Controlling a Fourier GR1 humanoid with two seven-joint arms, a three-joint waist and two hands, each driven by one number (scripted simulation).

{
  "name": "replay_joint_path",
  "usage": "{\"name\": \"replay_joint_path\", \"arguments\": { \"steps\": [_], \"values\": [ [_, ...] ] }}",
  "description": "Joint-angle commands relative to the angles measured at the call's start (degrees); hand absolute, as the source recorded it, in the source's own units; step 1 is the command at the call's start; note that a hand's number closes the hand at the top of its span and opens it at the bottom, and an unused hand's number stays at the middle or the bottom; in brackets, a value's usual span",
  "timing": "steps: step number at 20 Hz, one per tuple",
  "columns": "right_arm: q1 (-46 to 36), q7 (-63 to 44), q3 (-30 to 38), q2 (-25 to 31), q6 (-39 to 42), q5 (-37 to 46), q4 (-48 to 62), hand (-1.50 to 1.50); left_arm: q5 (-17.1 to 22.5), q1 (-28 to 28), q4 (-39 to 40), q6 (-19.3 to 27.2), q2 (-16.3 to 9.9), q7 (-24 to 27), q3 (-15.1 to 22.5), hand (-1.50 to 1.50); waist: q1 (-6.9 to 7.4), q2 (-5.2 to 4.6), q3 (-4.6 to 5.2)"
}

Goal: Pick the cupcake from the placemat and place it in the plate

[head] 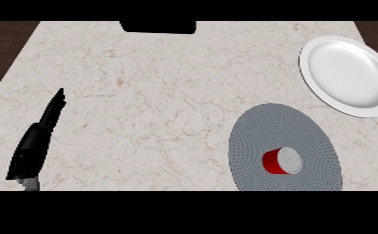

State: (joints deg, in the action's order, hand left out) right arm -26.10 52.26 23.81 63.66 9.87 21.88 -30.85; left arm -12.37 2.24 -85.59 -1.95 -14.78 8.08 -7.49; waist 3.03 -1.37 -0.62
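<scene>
The left hand (38, 140) shows at the lower left edge of the view, seen edge-on, fingers straight and pointing up, holding nothing; its wrist is cut off at the bottom. The right hand shows nowhere in the view. Well apart from the left hand, across the marble counter (148, 88), lies a round grey placemat (258, 128), its lower part cut off. On it, toward its lower middle, sits the cupcake (282, 161): a red wrapper with a white top, tilted toward the right. A white plate (343, 75) lies above and right of the placemat, just beside it, its right side cut off. A dark object (158, 26) at the counter's far edge is hard to identify.
</scene>
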Motion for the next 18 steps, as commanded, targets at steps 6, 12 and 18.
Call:
{"name": "replay_joint_path", "arguments": {
  "steps": [6,12,18],
  "values": [
    [-10.76,6.12,-4.98,-0.78,6.97,2.31,5.84,1.50,-1.51,-0.46,-1.38,0.38,1.10,-2.29,1.85,0.00,0.84,0.45,0.35],
    [-17.61,3.28,-9.14,-6.29,6.09,5.36,9.49,1.50,-1.12,-2.71,0.97,-0.82,-0.57,-1.67,0.53,0.00,0.12,0.36,0.45],
    [-23.83,-3.33,-14.56,-13.28,4.08,10.77,12.26,1.50,-0.37,0.00,0.18,-0.98,-0.74,-0.13,-0.66,0.00,0.28,0.43,0.50]
  ]
}}
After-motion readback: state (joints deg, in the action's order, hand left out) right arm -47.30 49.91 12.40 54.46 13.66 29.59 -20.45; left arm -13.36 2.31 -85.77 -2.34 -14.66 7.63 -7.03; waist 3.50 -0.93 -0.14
